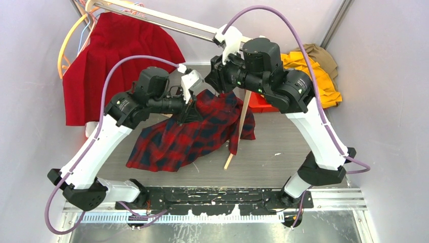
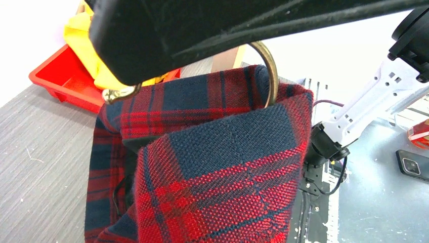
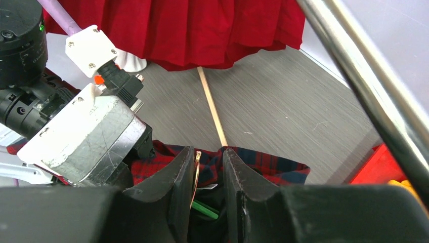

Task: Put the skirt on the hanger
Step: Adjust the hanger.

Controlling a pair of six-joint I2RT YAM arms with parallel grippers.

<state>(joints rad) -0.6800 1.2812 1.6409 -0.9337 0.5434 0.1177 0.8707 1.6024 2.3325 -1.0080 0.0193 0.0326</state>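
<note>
Right fingers (image 3: 177, 188), slightly parted, straddle the hook of the hanger (image 3: 212, 109); left fingers (image 2: 177, 30) clamp the plaid skirt (image 2: 227, 167); the red skirt (image 1: 116, 55) hangs rear-left.

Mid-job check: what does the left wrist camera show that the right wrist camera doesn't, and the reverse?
Left wrist only: a phone and the right arm's white link. Right wrist only: the red skirt and the metal rail. Both: the plaid garment, the hook of the hanger against it, and the red bin.
</note>
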